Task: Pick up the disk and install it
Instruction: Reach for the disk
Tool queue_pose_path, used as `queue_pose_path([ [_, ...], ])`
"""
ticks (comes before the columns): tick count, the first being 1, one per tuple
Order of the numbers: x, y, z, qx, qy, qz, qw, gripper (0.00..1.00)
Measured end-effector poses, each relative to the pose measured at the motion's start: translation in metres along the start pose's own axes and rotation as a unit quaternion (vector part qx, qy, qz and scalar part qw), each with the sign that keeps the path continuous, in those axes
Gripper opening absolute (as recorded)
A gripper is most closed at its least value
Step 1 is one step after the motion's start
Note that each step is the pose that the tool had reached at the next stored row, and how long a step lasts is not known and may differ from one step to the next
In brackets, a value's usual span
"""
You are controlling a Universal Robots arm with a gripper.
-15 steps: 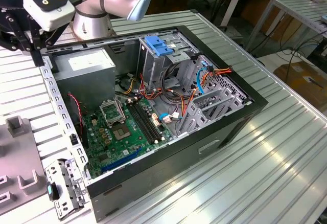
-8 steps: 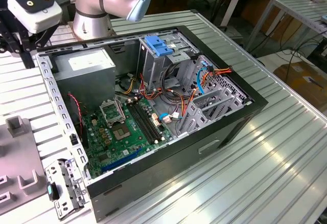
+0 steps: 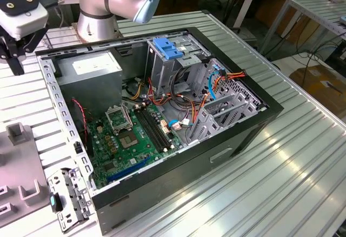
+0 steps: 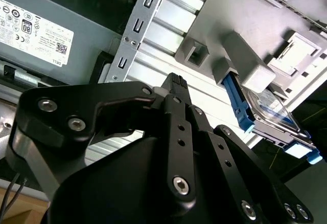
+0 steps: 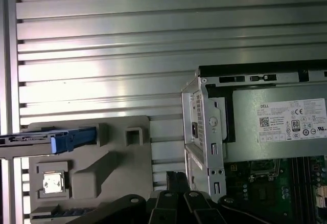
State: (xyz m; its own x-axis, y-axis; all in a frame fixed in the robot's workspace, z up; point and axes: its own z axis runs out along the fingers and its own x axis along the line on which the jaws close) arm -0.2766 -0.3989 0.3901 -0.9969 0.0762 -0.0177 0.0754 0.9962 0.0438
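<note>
The disk (image 4: 271,112) is a silver-grey drive with blue rails, resting in a slot of a grey fixture block (image 4: 245,68) on the ribbed table. In the first wrist view the disk (image 5: 51,141) appears edge-on at the side of the fixture block (image 5: 107,168). My gripper (image 4: 175,81) hangs above the table between the fixture and the open computer case (image 3: 162,112), apart from the disk. Its black fingers meet at the tip with nothing between them. The gripper (image 3: 16,66) sits at the exterior view's far left, and its tip (image 5: 175,177) hovers beside the case's corner.
The case lies open on the table, with a grey power-supply box (image 3: 89,66), a green mainboard (image 3: 130,134), loose cables and a bare-metal cage with a blue latch (image 3: 167,47). The arm's base (image 3: 102,4) stands behind the case. A metal bracket (image 3: 67,199) lies at the case's front corner.
</note>
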Motion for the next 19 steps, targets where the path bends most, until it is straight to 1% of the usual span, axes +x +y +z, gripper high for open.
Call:
queue_pose_path([
  [4, 0.0079, -0.0006, 0.0, 0.0, 0.0002, 0.0, 1.0, 0.11],
  [6, 0.0138, -0.0011, 0.0001, 0.0, 0.0005, 0.0, 1.0, 0.11],
  [7, 0.0155, -0.0012, 0.0, 0.0, 0.0006, 0.0, 1.0, 0.11],
  [14, 0.0179, -0.0012, 0.0, 0.0, 0.0007, 0.0, 1.0, 0.11],
  [19, 0.025, 0.0008, 0.0, 0.0001, 0.0007, 0.0, 1.0, 0.11],
])
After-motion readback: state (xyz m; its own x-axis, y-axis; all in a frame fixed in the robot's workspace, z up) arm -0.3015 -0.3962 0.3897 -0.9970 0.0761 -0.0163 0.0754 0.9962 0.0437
